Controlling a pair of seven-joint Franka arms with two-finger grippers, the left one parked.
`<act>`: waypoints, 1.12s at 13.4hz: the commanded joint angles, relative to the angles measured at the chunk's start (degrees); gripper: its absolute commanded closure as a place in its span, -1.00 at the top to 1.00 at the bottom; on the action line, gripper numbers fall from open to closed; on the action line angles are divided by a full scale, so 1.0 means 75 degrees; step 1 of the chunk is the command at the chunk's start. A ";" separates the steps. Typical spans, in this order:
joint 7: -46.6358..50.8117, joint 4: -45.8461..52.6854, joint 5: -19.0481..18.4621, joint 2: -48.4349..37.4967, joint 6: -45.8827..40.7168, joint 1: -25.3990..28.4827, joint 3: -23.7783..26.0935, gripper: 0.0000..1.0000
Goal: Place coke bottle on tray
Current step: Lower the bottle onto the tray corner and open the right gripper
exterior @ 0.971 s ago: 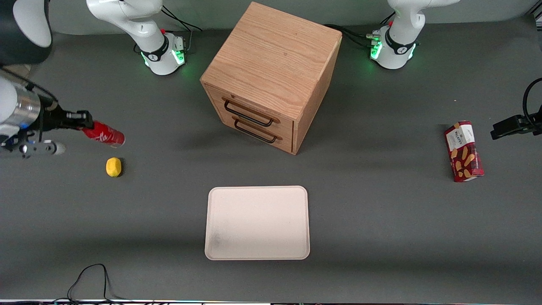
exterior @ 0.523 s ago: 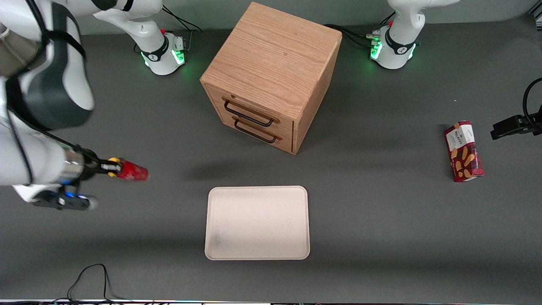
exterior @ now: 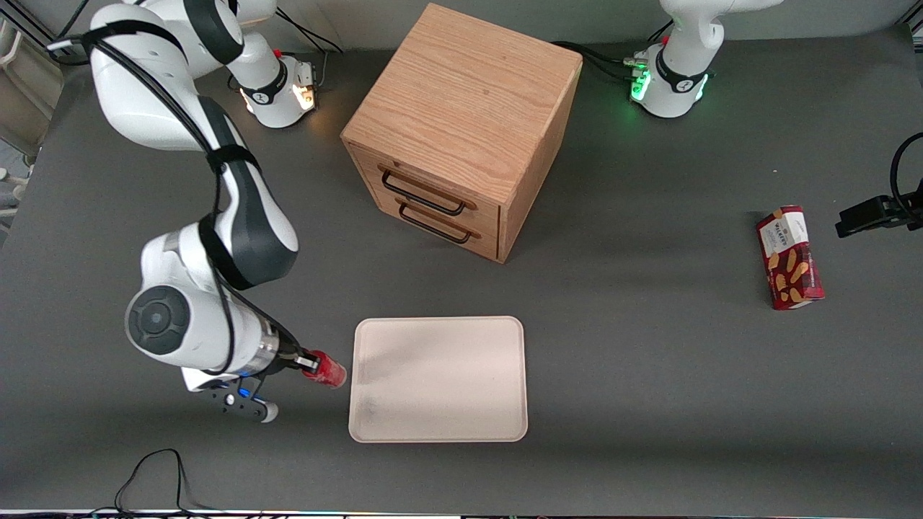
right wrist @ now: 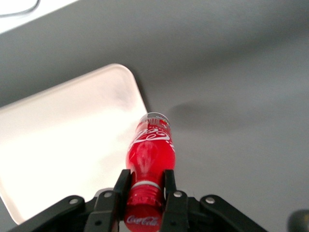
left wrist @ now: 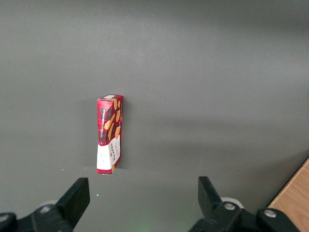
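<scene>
Swinging nearer the front camera, the end effector (exterior: 306,362) now hangs just beside the tray (exterior: 438,425), clamped on the neck of the coke bottle (exterior: 326,370), which is held above the counter (exterior: 649,375). Judging by this, only a short carry over the rim and a lowering remain.
</scene>
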 commanded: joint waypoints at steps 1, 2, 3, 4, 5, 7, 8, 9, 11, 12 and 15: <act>0.0843 0.0636 -0.0155 0.0626 0.0768 0.0263 -0.0051 -1.00; 0.0892 0.0647 -0.0295 0.0732 0.0923 0.0322 -0.0063 -1.00; 0.0997 0.0659 -0.0331 0.0768 0.1087 0.0323 -0.0063 -1.00; 0.1102 0.0659 -0.0331 0.0826 0.1297 0.0323 -0.0063 -1.00; 0.1231 0.0659 -0.0343 0.0931 0.1462 0.0346 -0.0063 -1.00; 0.1291 0.0659 -0.0355 0.1049 0.1708 0.0358 -0.0051 -1.00; 0.1291 0.0659 -0.0355 0.1084 0.1744 0.0358 -0.0051 -1.00; 0.1291 0.0659 -0.0355 0.1108 0.1745 0.0370 -0.0051 -1.00; 0.1291 0.0647 -0.0355 0.1131 0.1849 0.0381 -0.0040 -1.00; 0.1291 0.0647 -0.0355 0.1155 0.1885 0.0381 -0.0039 -1.00; 0.1291 0.0636 -0.0389 0.1225 0.1920 0.0463 -0.0051 -1.00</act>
